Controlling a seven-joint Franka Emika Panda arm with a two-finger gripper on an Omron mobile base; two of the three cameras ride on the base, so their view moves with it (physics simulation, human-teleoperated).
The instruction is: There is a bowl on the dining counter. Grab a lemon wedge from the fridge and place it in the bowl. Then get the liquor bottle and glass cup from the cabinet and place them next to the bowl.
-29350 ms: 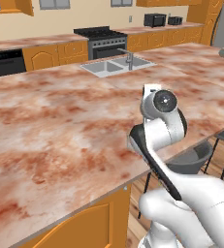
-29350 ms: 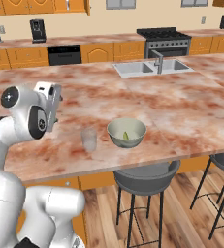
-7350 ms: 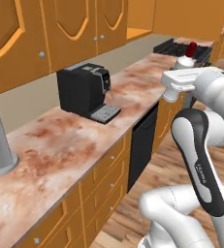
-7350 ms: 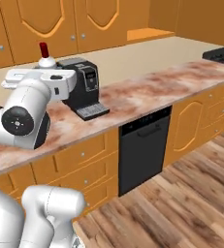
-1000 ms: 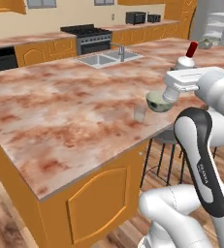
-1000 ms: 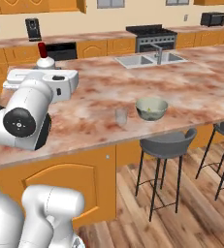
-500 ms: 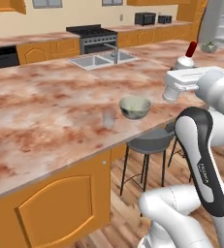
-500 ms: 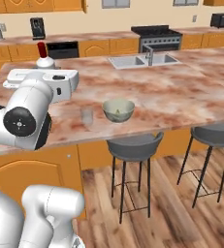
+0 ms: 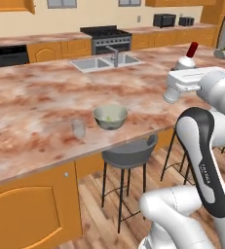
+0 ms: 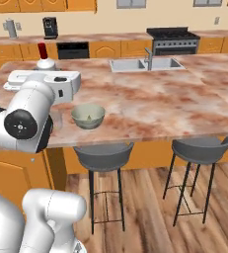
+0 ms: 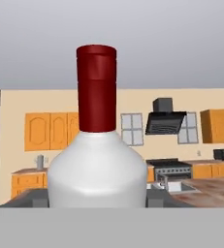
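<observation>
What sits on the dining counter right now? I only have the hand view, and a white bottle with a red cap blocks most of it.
Observer: A bowl stands near the counter's front edge, with a glass cup just beside it.
Operator: Anything in the bowl?
Observer: Yes, a small pale yellow-green piece lies inside, seen from the right base view; it may be the lemon wedge.
Operator: Is the liquor bottle over the counter?
Observer: It is held up at the hand, above the counter edge and off to one side of the bowl, not set down.

Sink [image 9: 98,63], stove [image 9: 105,39], bar stool [image 9: 128,155].
</observation>
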